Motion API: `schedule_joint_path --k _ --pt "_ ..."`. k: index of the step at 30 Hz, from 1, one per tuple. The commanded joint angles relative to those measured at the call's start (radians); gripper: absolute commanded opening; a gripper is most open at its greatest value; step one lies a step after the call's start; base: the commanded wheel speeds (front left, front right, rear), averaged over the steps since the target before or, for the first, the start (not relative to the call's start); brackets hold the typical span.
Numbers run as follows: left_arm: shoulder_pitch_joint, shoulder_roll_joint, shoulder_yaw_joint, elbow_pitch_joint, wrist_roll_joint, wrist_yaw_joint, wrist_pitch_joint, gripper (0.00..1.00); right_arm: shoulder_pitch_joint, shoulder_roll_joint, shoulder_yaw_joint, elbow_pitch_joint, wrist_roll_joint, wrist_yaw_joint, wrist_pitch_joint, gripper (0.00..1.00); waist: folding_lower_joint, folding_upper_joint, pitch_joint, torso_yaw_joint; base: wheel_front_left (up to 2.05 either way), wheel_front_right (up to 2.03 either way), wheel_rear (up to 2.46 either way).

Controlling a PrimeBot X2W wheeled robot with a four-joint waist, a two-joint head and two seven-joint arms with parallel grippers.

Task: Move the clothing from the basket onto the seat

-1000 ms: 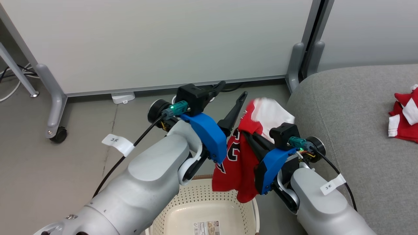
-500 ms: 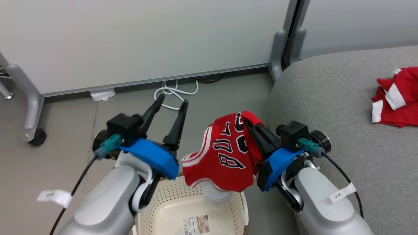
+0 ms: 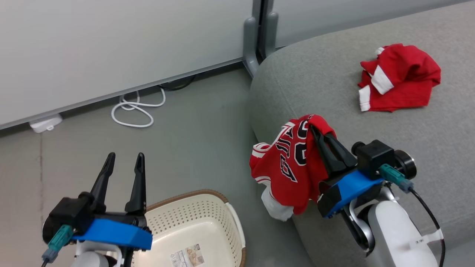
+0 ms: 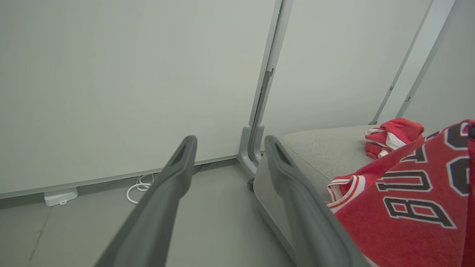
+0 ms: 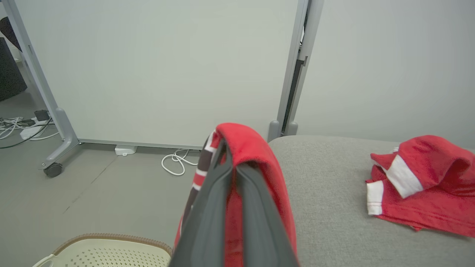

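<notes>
My right gripper [image 3: 315, 129] is shut on the red basketball jersey [image 3: 291, 163], which hangs from its fingers over the front left edge of the grey seat [image 3: 334, 81]. The jersey [image 4: 412, 200] shows its black-and-white lettering, and it drapes over the shut fingers [image 5: 230, 167] in the right wrist view. A second red garment [image 3: 399, 78] with white trim lies crumpled on the seat [image 5: 326, 193] at the far right. The cream basket [image 3: 200, 226] stands on the floor at the bottom, holding no clothing. My left gripper [image 3: 124, 159] hovers open above the basket's left side, nothing between its fingers.
A pale partition wall [image 3: 111, 44] with grey posts [image 3: 256, 40] runs behind the floor and the seat. A coiled white cable [image 3: 135, 109] and a white plug block [image 3: 46, 124] lie at its foot. A castor foot [image 5: 53, 168] of the partition stands at the left.
The camera has swung to the right. My right gripper has carried the jersey away from above the basket to the seat's edge. My left gripper stays open and has dropped back beside the basket.
</notes>
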Motion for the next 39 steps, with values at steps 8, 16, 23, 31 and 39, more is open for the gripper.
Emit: schedule_joint_path --k 8,16,23,31,39 --pt "0.101 -0.047 0.112 -0.02 0.077 -0.023 -0.002 1.0 0.133 -0.001 -0.061 -0.202 0.004 0.0 0.076 0.0 0.0 0.0 0.016 -0.141 0.0 0.0 0.0" --pt "0.11 -0.061 0.134 -0.005 0.117 -0.049 -0.003 1.0 0.206 -0.001 -0.09 -0.3 0.039 0.0 0.095 0.0 0.0 0.0 0.052 -0.242 0.0 0.0 0.0" --pt "0.093 -0.075 0.129 -0.002 0.14 -0.064 -0.003 1.0 0.218 -0.001 -0.088 -0.297 0.064 0.0 0.081 0.0 0.0 0.0 0.068 -0.289 0.0 0.0 0.0" --pt "0.074 -0.081 0.121 0.0 0.155 -0.074 -0.003 1.0 0.113 -0.001 -0.085 -0.265 0.069 0.0 0.102 0.0 0.0 0.0 0.108 -0.27 0.0 0.0 0.0" --pt "0.019 -0.061 0.103 -0.025 0.178 -0.078 0.009 1.0 -0.183 -0.033 -0.169 -0.27 0.099 0.0 0.167 0.0 0.0 0.0 0.226 -0.216 0.0 0.0 0.0"
